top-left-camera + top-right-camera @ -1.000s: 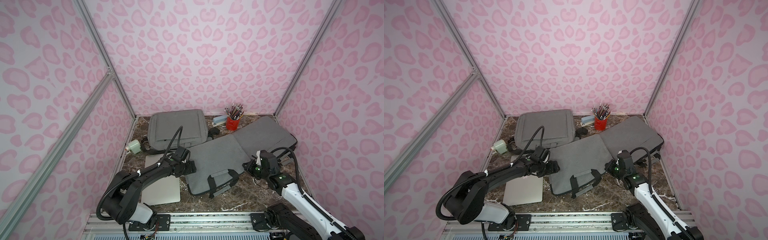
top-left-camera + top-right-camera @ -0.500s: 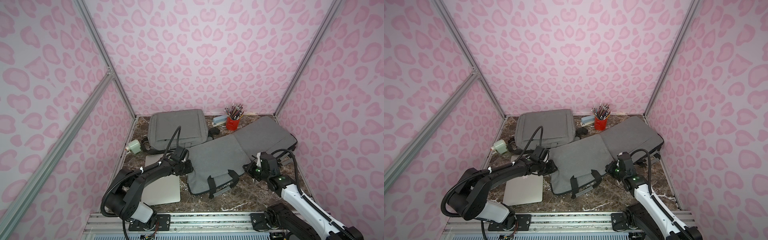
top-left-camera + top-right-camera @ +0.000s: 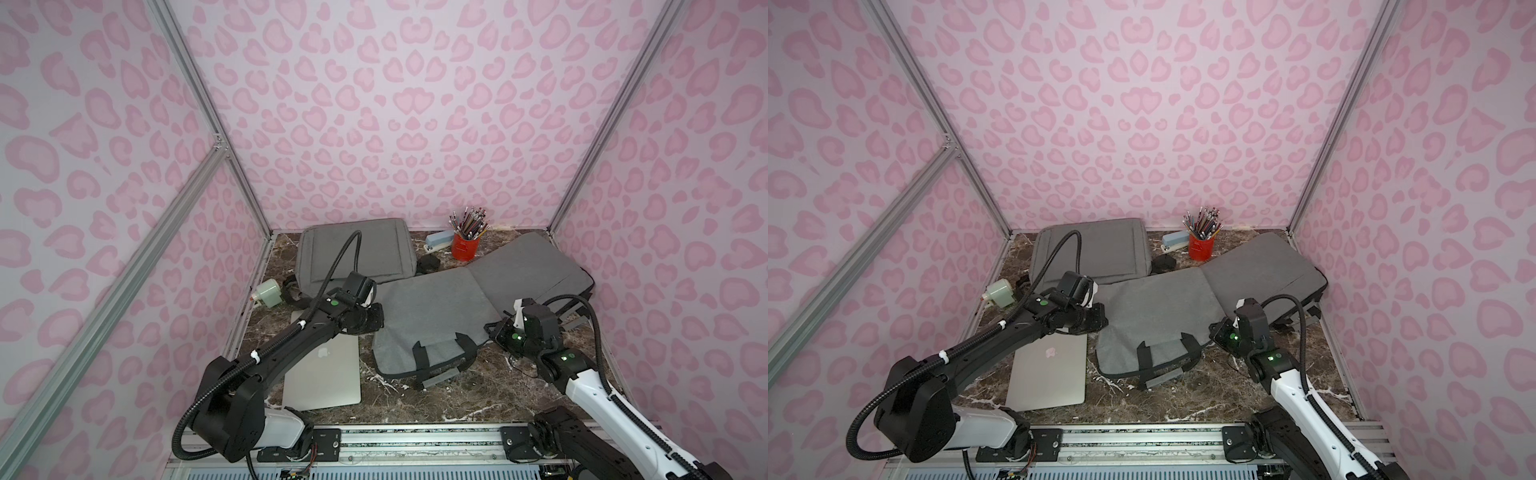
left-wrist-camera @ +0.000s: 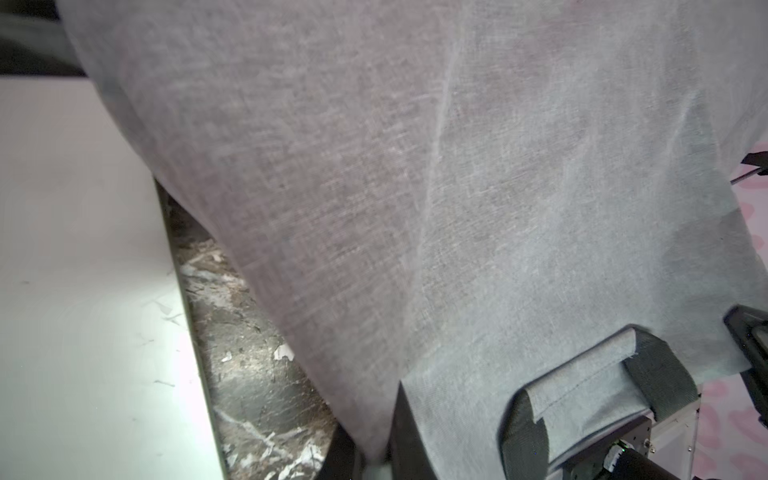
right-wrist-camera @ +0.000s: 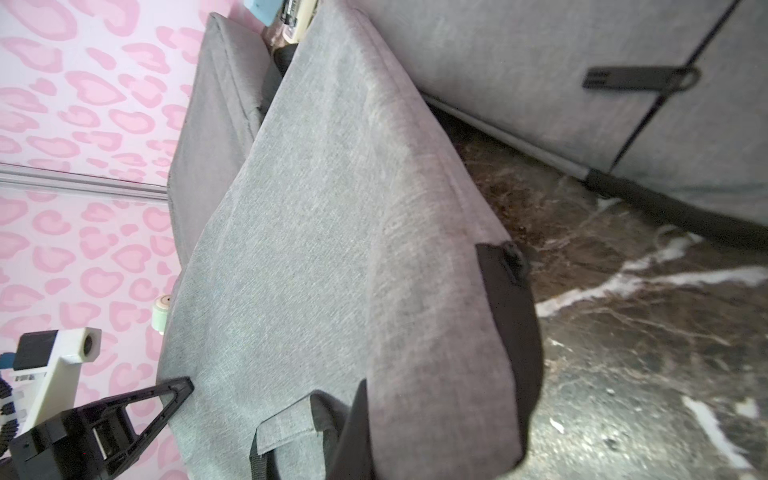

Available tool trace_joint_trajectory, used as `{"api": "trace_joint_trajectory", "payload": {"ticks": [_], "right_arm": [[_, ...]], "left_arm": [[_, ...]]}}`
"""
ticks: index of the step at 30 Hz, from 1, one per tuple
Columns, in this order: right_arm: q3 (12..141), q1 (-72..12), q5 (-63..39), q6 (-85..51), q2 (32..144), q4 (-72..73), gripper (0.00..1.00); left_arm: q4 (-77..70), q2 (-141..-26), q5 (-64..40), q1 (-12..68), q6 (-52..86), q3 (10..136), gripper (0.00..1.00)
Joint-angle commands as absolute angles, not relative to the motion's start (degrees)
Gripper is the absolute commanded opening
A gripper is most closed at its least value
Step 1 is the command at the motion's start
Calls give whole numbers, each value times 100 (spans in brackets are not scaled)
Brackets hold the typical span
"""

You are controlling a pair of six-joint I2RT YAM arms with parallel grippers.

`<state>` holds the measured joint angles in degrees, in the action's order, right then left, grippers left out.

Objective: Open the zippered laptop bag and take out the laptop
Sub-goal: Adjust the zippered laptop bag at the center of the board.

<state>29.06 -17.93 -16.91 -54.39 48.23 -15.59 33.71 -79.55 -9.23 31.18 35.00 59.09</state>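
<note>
Lying flat on the table point(image 3: 469, 399) near the L arm's base, the laptop point(image 3: 328, 374) is seen fully out of the bag point(image 3: 432, 307), lid shut. Unzip + removal are thus judged done, w/ the bag still being handled. Laptop: thin matte silver slab, rounded corners, pale logo. Bag, just beside it at ctr: spread open in two halves, padded grey woven cloth, soft and creased, w/ black webbing handles. L gripper point(image 3: 376, 319) is clamped narrow on the near flap's edge, and R gripper point(image 3: 494, 332) is pinched on the opposite edge. Table is dark, white-veined, marble-look. Further back are found a 2nd grey bag point(image 3: 357, 249), a red cup point(image 3: 464, 248) of pencils, a blue stapler point(image 3: 438, 241) and a green sharpener point(image 3: 268, 293).
</note>
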Motion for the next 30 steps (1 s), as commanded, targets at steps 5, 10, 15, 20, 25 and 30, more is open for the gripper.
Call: {"api": "trace_joint_trajectory", "payload": {"ticks": [5,10,15,20,25,30], "right_arm": [[3458,-2536,-1723,-5457,5313,-158,0],[3780,-3012,-1386,-5562,6063,446,0],[4408,-3411,-1242,-5597,7325,862,0],[4692,-3688,-1045,-5704,8124,1344,0],[4756,-3814,-933,-5719,8600,1529,0],[4660,-3841,-994,-5783,8831,1603,0]], "left_arm": [[3730,-8212,-810,2591,2332,7101,2],[3840,-8701,-917,1981,1769,7786,2],[4081,-9650,-820,1416,1303,8713,2],[4094,-10439,-918,1036,1078,9240,4],[4061,-10870,-740,983,1005,9391,12],[4486,-11137,-396,976,898,9635,44]]}}
